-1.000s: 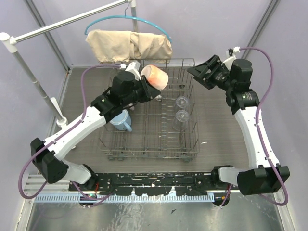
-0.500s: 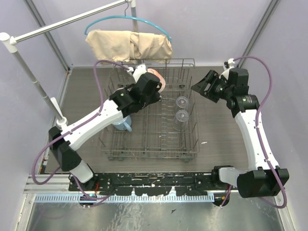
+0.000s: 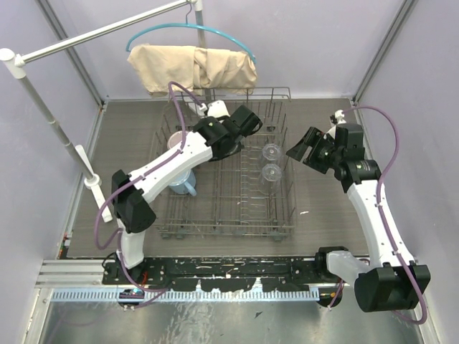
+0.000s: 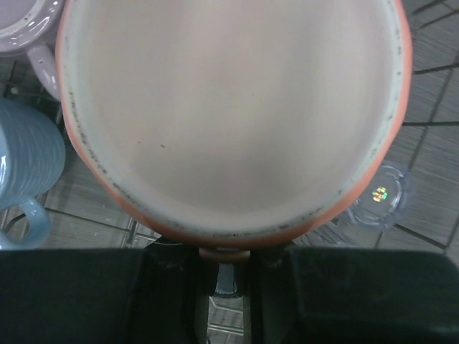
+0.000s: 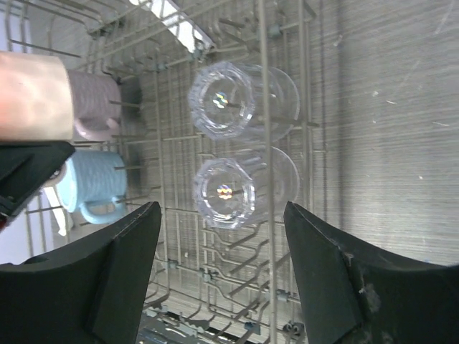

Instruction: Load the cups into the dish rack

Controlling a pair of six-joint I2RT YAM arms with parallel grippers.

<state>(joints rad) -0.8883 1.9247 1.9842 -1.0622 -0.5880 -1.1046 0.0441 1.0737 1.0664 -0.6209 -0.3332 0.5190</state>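
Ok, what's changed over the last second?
The left end effector, still shut on the peach-orange mug, turned and moved lower over the dish rack. The right end effector, open and empty, drew back toward the bases, beside the rack's right edge. The glass tumblers, light blue mug and pink mug stayed put in the rack.

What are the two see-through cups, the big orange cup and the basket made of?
The two see-through cups look like clear glass, or maybe hard plastic: you can see the wires through them and they sparkle. The orange cup looks like glazed ceramic: smooth, creamy underneath with a speckled foot ring. The basket looks like thin grey metal wire, possibly coated.
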